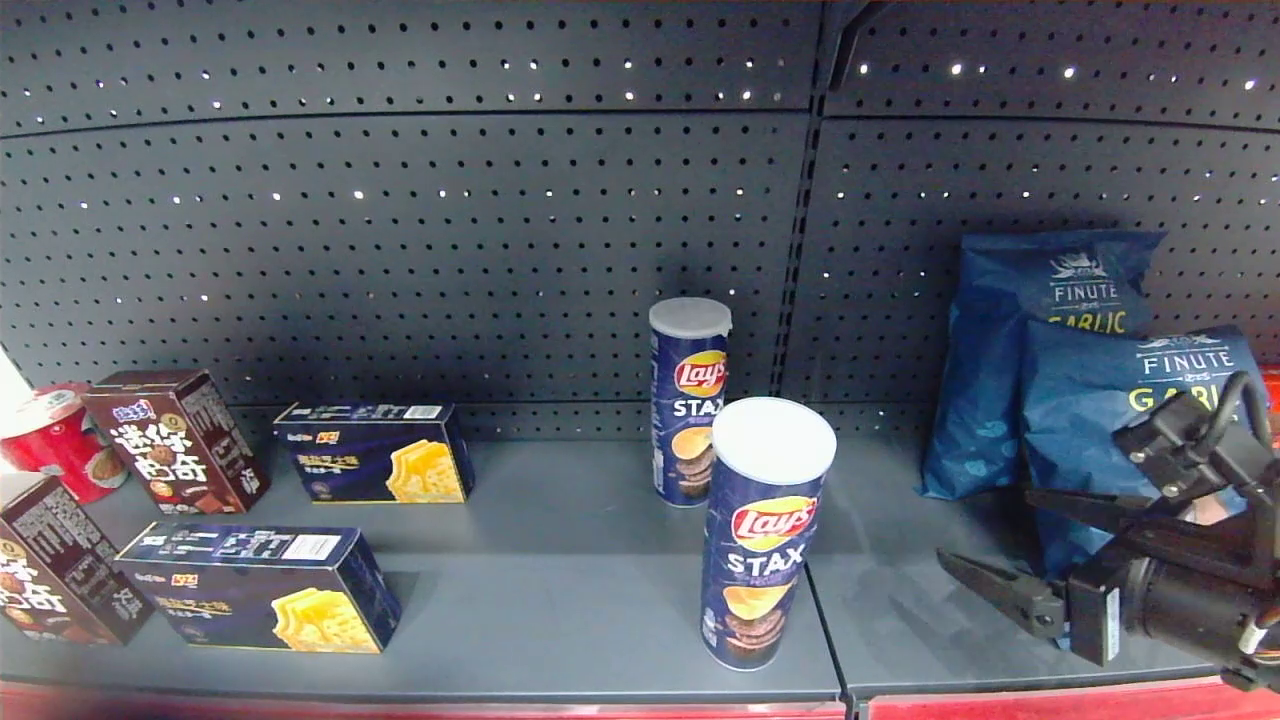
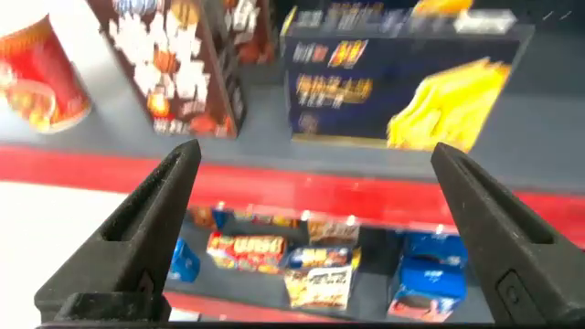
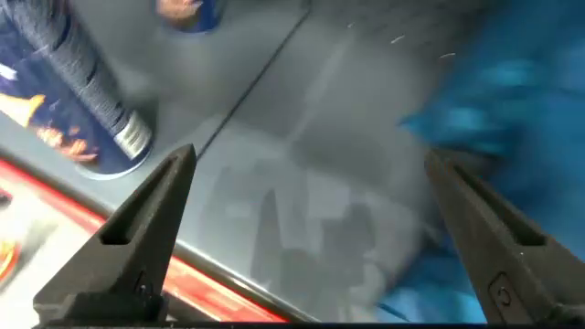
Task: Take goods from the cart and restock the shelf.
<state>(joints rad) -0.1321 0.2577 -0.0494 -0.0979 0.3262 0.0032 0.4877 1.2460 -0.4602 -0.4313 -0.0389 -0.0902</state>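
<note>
— Where do we find the front can [image 1: 765, 530]?

— Upright on the shelf [image 1: 560, 560], near the front edge. It is off to the left of our right pincer [image 1: 985, 523] and apart from it (a seam in the shelf runs between the two).

— And that pincer itself?

— Released: the fingers are spread wide with nothing between them, low over the shelf. The two bags [image 1: 1040, 350] lean just behind it and to its right, one in front of the other.

— What lies past the can?

— A back can [image 1: 688, 400], farther left of the pincer and deeper in, by the pegboard [image 1: 400, 230]. Well to the left we see two blue boxes [image 1: 375, 452], then two brown boxes [image 1: 175, 440] and a red cup [image 1: 55, 440].

— Our left pincer [image 2: 311, 157]?

— Also released and empty (we judge this from its own wrist view). It hangs before the shelf's red lip [image 2: 366, 192]. One blue box, one brown box and the cup sit just beyond its fingertips, and packets on a lower shelf [image 2: 311, 265] lie beneath it.
</note>
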